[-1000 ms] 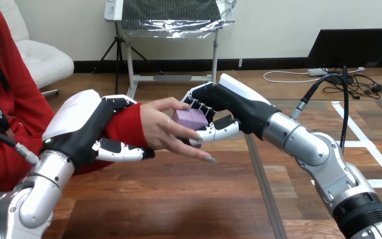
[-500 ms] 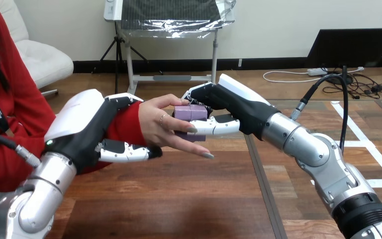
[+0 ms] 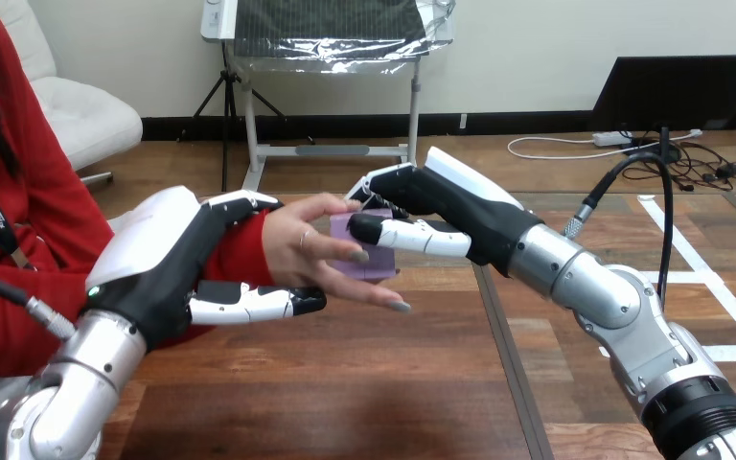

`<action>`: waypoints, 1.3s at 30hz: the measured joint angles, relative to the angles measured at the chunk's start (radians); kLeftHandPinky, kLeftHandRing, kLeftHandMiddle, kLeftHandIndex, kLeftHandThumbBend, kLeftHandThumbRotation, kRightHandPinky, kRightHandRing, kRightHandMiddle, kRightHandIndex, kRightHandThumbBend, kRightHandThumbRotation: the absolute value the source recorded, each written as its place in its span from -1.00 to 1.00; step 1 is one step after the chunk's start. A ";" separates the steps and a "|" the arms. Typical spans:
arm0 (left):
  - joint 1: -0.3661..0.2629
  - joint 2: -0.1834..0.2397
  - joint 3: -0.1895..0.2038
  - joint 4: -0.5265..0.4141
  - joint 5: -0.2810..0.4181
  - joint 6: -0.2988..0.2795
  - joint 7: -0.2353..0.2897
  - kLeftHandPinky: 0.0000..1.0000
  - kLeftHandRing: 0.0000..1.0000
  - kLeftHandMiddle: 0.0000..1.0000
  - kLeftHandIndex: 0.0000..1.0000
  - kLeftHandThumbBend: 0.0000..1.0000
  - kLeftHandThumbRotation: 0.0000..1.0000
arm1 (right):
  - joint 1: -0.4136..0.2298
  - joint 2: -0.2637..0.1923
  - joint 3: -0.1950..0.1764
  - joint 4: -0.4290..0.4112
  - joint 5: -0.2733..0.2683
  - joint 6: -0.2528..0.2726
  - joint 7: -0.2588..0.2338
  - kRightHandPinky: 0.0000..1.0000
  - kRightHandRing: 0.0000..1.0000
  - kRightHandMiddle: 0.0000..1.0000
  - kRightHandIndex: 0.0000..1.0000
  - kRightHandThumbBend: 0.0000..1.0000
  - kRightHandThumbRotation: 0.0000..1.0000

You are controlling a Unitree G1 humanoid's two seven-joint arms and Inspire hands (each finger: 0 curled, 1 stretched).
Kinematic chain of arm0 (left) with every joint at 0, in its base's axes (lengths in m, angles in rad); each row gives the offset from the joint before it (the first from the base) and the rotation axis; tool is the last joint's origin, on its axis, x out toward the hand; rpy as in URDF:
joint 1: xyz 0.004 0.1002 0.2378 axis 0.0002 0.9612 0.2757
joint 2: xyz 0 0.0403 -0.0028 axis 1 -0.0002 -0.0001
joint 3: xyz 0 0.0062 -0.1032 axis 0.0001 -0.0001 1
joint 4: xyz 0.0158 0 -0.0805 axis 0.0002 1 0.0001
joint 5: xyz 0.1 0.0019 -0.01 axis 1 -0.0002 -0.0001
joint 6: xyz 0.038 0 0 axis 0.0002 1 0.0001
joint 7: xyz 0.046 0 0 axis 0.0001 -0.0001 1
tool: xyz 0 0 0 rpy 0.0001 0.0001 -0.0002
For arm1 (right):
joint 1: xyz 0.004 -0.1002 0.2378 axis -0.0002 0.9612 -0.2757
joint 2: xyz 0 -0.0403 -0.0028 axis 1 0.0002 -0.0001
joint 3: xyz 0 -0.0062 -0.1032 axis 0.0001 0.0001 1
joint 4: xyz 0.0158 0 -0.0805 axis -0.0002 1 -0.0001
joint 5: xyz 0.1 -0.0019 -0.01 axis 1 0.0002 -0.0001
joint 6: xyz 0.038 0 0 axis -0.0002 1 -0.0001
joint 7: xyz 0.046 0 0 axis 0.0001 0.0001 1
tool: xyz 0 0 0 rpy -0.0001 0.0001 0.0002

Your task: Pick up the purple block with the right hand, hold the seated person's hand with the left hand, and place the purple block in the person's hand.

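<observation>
- Left hand (image 3: 168, 254) was at the view's left, raised above the desk (image 3: 345, 393), its left arm (image 3: 77, 383) coming up from the bottom left corner.
- Its fingers (image 3: 240, 203) were curled over the top of the person's wrist (image 3: 240, 254), which was covered by a red sleeve. The thumb (image 3: 259, 305) lay along the underside, so the wrist was clasped between them.
- The person's hand (image 3: 299, 244) reached out to the right from that clasp, in mid-air over the desk.
- Purple block (image 3: 380, 261) was off the desk, at the person's fingertips, between the person's hand and the right hand (image 3: 441, 201).
- The person's fingers lay across the block's near face, touching it.
- The right hand's thumb (image 3: 407, 235) was lifted off the block's upper near side and its fingers (image 3: 376, 192) were opening behind the block, letting it go.
- The person's hand was on the block.
</observation>
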 measured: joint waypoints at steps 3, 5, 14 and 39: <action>0.011 0.000 0.002 -0.006 -0.010 0.001 -0.003 0.19 0.41 0.48 0.52 1.00 0.42 | 0.000 0.000 -0.003 0.011 0.007 -0.002 0.005 0.12 0.18 0.21 0.25 0.83 1.00; 0.019 -0.001 0.003 -0.009 -0.020 0.001 -0.004 0.19 0.41 0.48 0.53 1.00 0.45 | 0.000 0.000 -0.007 0.017 0.010 -0.002 0.010 0.12 0.19 0.21 0.25 0.83 1.00; 0.050 -0.003 0.009 -0.020 -0.056 0.003 -0.006 0.18 0.41 0.49 0.54 1.00 0.52 | 0.000 -0.006 -0.024 0.035 0.023 -0.004 0.033 0.11 0.21 0.25 0.28 0.86 1.00; 0.182 -0.055 0.013 -0.023 -0.041 -0.122 0.141 0.18 0.43 0.52 0.56 1.00 0.98 | 0.018 -0.039 -0.071 0.062 0.083 -0.022 0.071 0.15 0.31 0.40 0.42 0.87 1.00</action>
